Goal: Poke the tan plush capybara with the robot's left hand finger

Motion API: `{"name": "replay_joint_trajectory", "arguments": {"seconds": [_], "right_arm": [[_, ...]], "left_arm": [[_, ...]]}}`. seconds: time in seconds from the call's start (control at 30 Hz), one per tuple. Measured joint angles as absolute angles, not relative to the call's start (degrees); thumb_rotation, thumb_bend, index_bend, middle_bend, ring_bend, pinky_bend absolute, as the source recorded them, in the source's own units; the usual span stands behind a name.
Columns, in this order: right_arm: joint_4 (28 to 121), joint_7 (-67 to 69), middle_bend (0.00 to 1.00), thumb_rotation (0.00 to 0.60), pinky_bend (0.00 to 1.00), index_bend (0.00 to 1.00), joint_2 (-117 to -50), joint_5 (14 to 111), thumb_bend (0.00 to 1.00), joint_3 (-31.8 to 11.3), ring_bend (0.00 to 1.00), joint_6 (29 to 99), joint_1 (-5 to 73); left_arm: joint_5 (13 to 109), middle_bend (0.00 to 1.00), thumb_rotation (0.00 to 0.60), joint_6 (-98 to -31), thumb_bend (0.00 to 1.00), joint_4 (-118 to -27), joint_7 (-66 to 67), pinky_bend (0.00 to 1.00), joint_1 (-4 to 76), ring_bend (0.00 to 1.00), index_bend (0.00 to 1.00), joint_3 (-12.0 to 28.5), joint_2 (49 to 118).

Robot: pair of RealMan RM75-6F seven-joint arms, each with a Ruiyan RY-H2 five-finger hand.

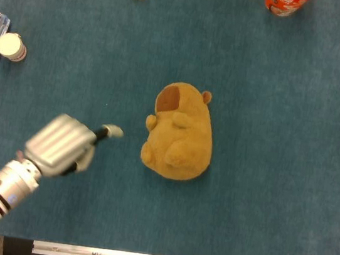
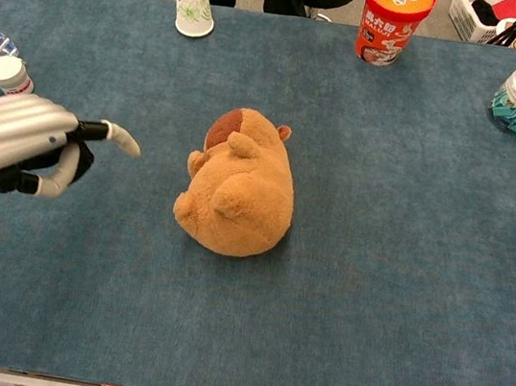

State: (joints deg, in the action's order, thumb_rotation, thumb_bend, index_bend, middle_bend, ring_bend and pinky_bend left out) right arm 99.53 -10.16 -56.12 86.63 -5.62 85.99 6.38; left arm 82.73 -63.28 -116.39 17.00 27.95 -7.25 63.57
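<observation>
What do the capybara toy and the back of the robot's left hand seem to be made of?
Plush capybara: soft tan pile fabric, matte and fuzzy, probably stuffed, with a darker brown snout patch. Left hand: ribbed silver-grey shell with a slight sheen, metal or painted plastic; which one is unclear.

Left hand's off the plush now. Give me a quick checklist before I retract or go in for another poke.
1. Left hand apart from tan plush capybara: ok, blue cloth shows between them.
2. Pointing finger extended toward the capybara, others curled: ok.
3. Hand holds nothing: ok.
4. Capybara resting on blue table cloth, not tipped off: ok.
5. Small white bottle close behind the hand: not ok, mind it when retracting.
6. Right hand position: cannot tell, not visible.
</observation>
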Motion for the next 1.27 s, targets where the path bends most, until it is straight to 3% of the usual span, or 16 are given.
{"name": "replay_joint_trajectory", "arguments": {"seconds": [0.1,0.23,0.4,0.5,0.57,0.67,0.8,1.27], "right_arm": [[100.1,-10.8,0.3,0.6,0.38,0.26,-55.9,86.8,0.0,-5.6,0.28,86.1,6.3],[100.9,-11.9,0.31,0.6,0.38,0.26,-55.8,86.9,0.0,-5.5,0.28,86.1,6.3],[101.6,-13.6,0.31,0.6,0.38,0.27,-55.9,86.6,0.0,-5.2,0.28,85.2,6.4],[102.0,-14.6,0.31,0.6,0.38,0.27,-56.0,85.9,0.0,-5.0,0.28,84.3,6.6],[102.4,-15.5,0.31,0.6,0.38,0.27,-56.0,85.5,0.0,-5.0,0.28,83.8,6.8],[103.0,-17.2,0.31,0.6,0.38,0.27,-55.9,84.9,0.0,-4.8,0.28,83.1,7.0],[103.4,-19.1,0.31,0.6,0.38,0.27,-56.2,83.7,0.0,-4.6,0.28,82.6,6.9],[105.1,-21.8,0.31,0.6,0.38,0.27,-56.6,82.2,0.0,-4.9,0.28,81.1,7.9]], "left_arm": [[82.4,0.98,0.6,-68.5,1.0,-114.5,15.7,0.72,25.4,0.79,0.18,-6.2,62.8],[81.5,0.85,0.6,-75.2,1.0,-111.2,14.4,0.69,21.7,0.69,0.15,-4.5,61.9],[79.9,0.66,0.6,-81.0,0.99,-106.8,13.9,0.6,17.9,0.54,0.13,-1.9,60.7],[77.5,0.58,0.6,-83.4,0.89,-106.2,14.1,0.48,16.6,0.4,0.13,-0.3,60.0],[76.0,0.54,0.6,-85.1,0.72,-106.0,13.7,0.43,15.4,0.35,0.15,1.0,59.1],[74.9,0.5,0.6,-87.2,0.5,-105.8,12.0,0.38,13.7,0.32,0.17,2.3,57.7],[74.4,0.49,0.6,-89.4,0.34,-105.4,10.5,0.36,12.1,0.31,0.25,3.5,56.4],[72.5,0.5,0.6,-89.6,0.31,-105.0,8.2,0.36,10.2,0.31,0.27,7.0,52.6]]}}
